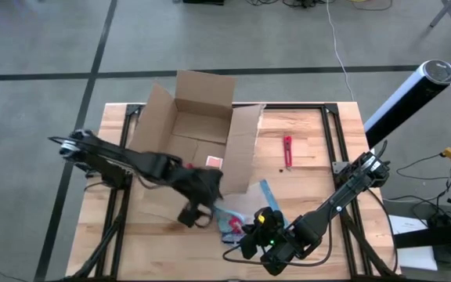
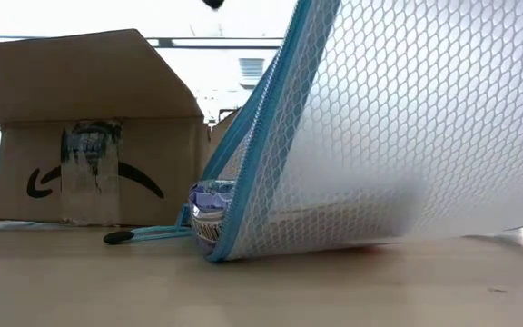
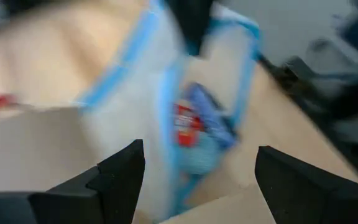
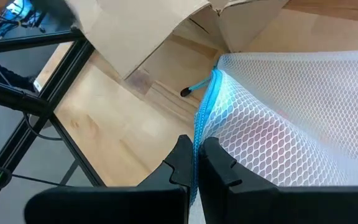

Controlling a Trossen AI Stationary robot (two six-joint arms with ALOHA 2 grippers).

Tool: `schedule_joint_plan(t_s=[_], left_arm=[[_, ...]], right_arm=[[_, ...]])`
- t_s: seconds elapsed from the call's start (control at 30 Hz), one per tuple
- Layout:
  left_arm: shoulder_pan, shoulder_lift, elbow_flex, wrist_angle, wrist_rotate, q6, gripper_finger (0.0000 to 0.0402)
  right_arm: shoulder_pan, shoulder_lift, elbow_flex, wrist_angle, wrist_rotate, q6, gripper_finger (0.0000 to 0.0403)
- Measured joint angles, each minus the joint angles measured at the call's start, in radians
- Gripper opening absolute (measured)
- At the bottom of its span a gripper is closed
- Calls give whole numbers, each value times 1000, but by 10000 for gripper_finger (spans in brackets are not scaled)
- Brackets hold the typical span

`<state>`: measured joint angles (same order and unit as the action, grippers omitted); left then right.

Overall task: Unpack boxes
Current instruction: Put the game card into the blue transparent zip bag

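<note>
Pouch (image 1: 245, 213) pinched in right claw (image 1: 250, 233) at lower centre — left claw (image 1: 196, 215) nearer the box (image 1: 194, 133), fingers spread, box up-frame from it.

high: straight down, whole worktop (image 1: 304, 168) | low: worktop level, pressed against mesh pouch (image 2: 398, 136) | wrists: close on same pouch
</note>
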<state>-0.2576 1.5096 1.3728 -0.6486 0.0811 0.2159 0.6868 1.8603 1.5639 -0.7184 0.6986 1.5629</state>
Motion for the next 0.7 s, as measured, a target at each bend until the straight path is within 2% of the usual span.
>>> schedule_joint_plan(t_s=[0.1, 0.2, 0.43, 0.53, 0.7], left_arm=[[68, -48, -4, -11, -89, 39, 274], [187, -61, -5, -45, -96, 42, 274], [511, -9, -45, -67, -96, 42, 274], [623, 30, -81, -66, -61, 45, 274], [705, 100, -152, -70, -19, 53, 274]], right_arm=[[0, 0, 0, 1, 0, 0, 0], [0, 0, 0, 1, 0, 0, 0], [0, 0, 0, 0, 0, 0, 0], [0, 0, 0, 0, 0, 0, 0], [0, 0, 0, -1, 0, 0, 0]])
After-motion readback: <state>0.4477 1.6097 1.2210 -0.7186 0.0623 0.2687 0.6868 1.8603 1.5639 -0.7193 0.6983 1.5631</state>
